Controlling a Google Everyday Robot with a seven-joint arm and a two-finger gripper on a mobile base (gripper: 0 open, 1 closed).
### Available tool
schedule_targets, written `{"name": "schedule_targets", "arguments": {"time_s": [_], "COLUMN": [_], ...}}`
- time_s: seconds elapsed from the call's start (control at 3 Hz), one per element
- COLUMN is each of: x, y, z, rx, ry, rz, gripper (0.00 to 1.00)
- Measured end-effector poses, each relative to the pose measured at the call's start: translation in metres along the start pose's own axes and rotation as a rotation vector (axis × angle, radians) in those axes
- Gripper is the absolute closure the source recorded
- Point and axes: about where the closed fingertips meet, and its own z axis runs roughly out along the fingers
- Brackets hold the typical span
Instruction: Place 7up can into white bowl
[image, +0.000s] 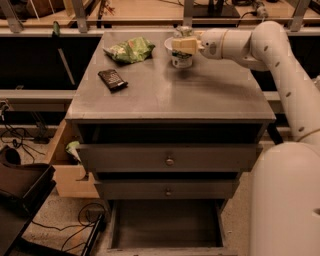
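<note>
My gripper (184, 45) reaches in from the right at the back of the grey cabinet top (200, 95). It is shut on the 7up can (181, 59), held upright, with its silver top showing above the fingers. The can is over or in front of the white bowl (167, 45). Only a sliver of the bowl's left rim shows beside the can; the rest is hidden behind the can and gripper. I cannot tell whether the can touches the bowl.
A green-and-white snack bag (130, 49) lies left of the bowl. A dark flat packet (112, 79) lies further forward on the left. Below are two shut drawers and an open bottom drawer (167, 225). A wooden box (65, 172) stands to the left and my base (287, 200) to the right.
</note>
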Motion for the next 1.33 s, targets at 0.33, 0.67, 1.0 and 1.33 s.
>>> {"name": "schedule_targets", "arguments": {"time_s": [0.33, 0.67, 1.0, 1.33], "x": [-0.04, -0.104, -0.104, -0.1], "y": [-0.02, -0.032, -0.032, -0.035], "z": [0.007, -0.017, -0.017, -0.003], "rx": [0.053, 0.125, 0.124, 0.145], "ry": [-0.002, -0.075, -0.075, -0.066], "rz": [-0.049, -0.133, -0.133, -0.132], "gripper": [1.0, 1.0, 1.0, 1.0]}}
